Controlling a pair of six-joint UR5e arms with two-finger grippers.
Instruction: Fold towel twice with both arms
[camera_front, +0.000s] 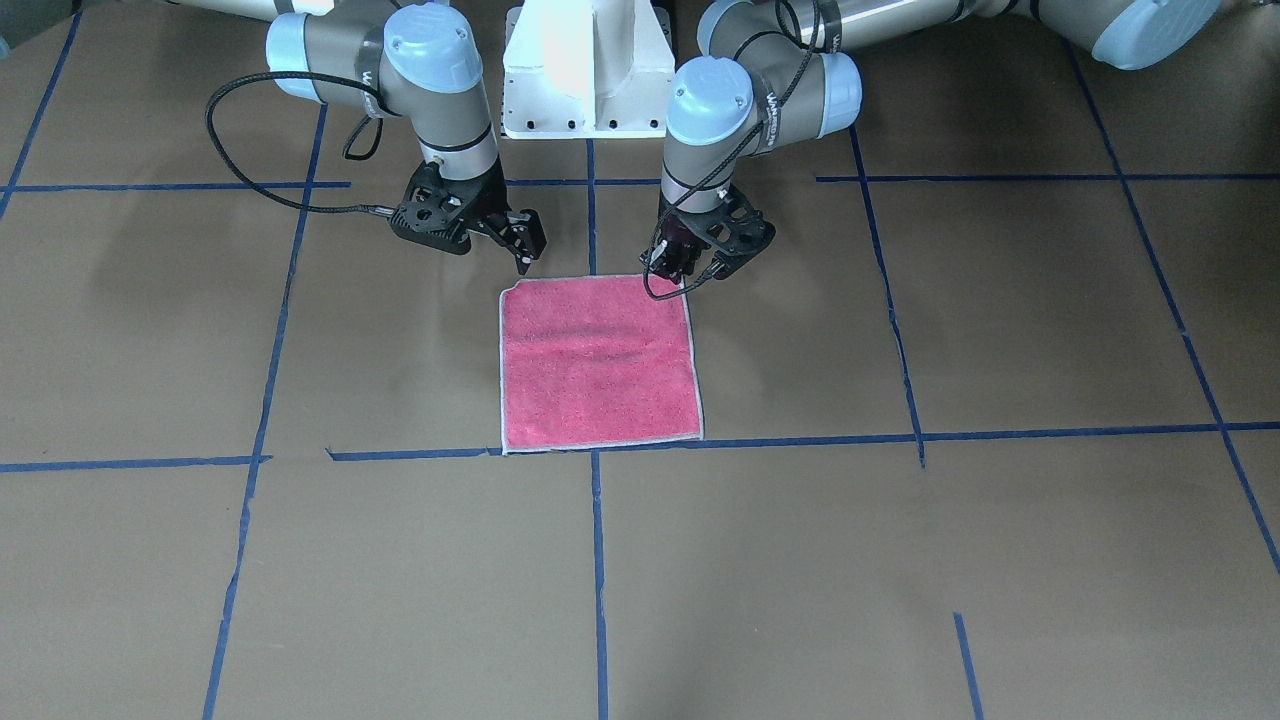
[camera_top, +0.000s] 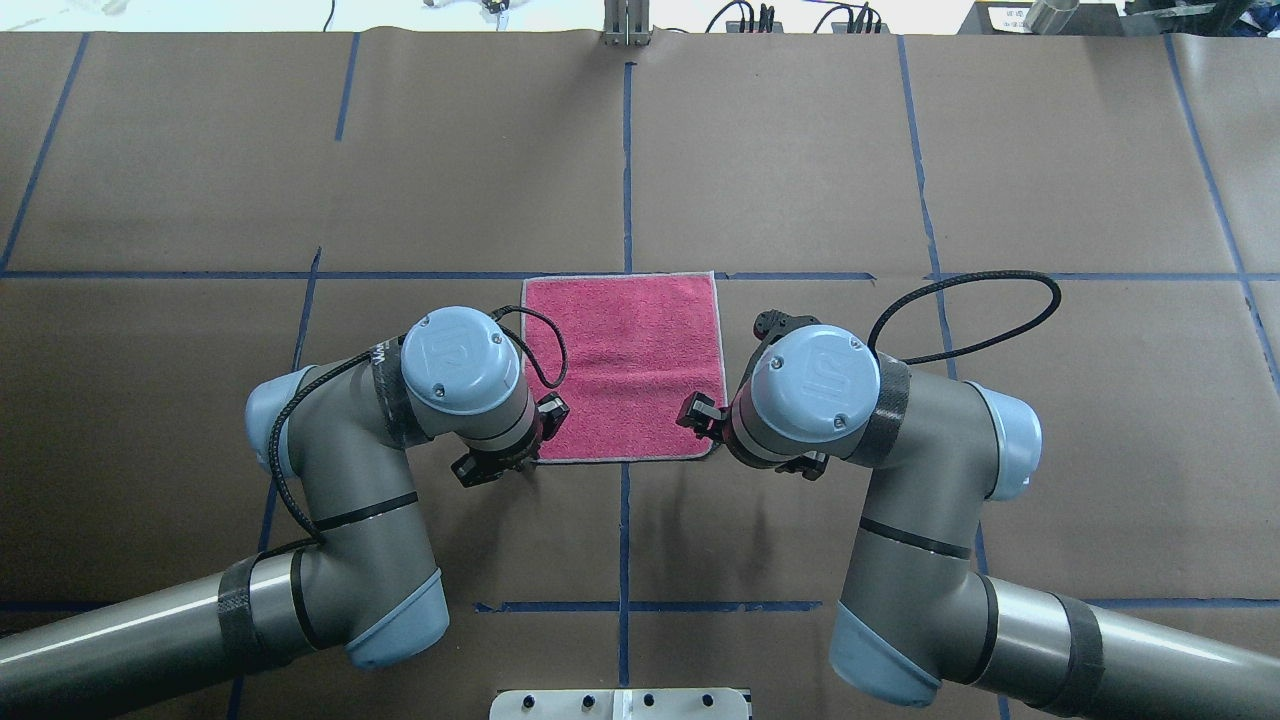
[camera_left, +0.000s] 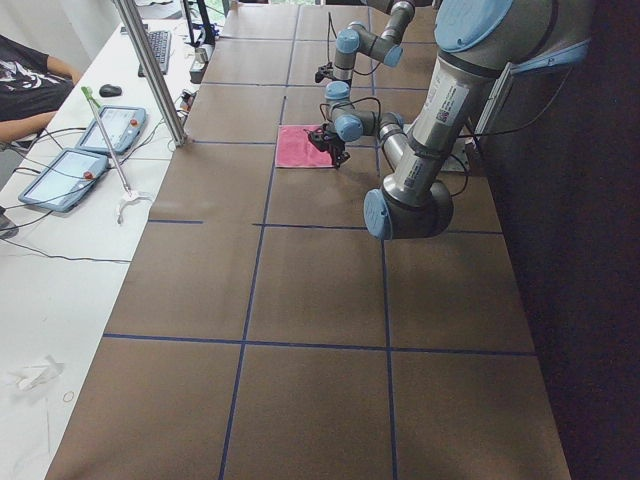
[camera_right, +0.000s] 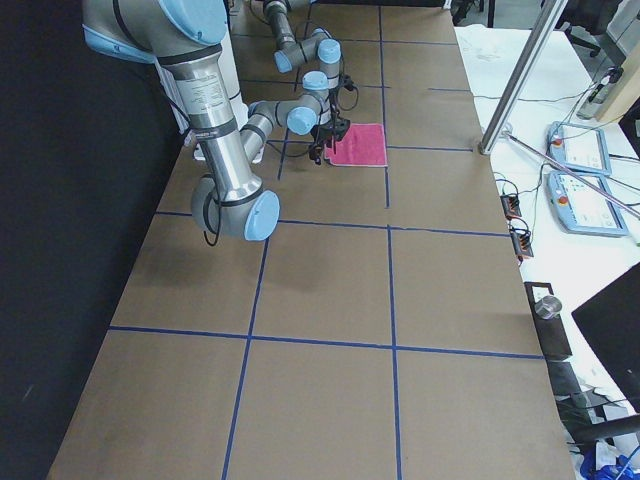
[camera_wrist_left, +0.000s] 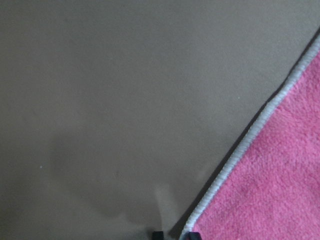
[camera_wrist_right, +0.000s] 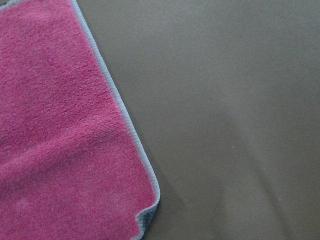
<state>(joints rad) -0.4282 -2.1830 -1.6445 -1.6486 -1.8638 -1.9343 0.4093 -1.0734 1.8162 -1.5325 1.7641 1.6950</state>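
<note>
Towel (camera_front: 598, 365) of looped pink-red terry, square with a thin pale stitched hem, lies flat at the centre of the front-facing frame on a matt brown papery surface (camera_front: 900, 560) ruled by blue tape lines (camera_front: 598, 560). At the top stands a white pedestal (camera_front: 585, 70). The right arm (camera_front: 430, 75) bends in from the upper left and the left arm (camera_front: 750, 95) from the upper right, wrists pointing down. The right claw (camera_front: 515, 250), black and skeletal, hangs at the towel's upper left corner. The left claw (camera_front: 685, 272) hangs at the upper right corner. The fingers of the right are spread wide apart, those of the left only partly.

In the overhead frame the towel (camera_top: 625, 350) sits in the middle. Both elbows are folded and the round blue caps cover most of the claws. One left finger (camera_top: 552, 408) overlaps the lower left hem.

Left side frame: the towel (camera_left: 298, 148) is small, upper centre, with the near arm's claw at its edge.

Right side frame: the towel (camera_right: 362, 145) again lies upper centre.

Left wrist frame: fuzzy pile (camera_wrist_left: 280, 190) fills the lower right, and the ribbed hem runs diagonally.

Right wrist frame: the pile (camera_wrist_right: 55, 125) fills the left. The bottom corner curls slightly and shows grey.
</note>
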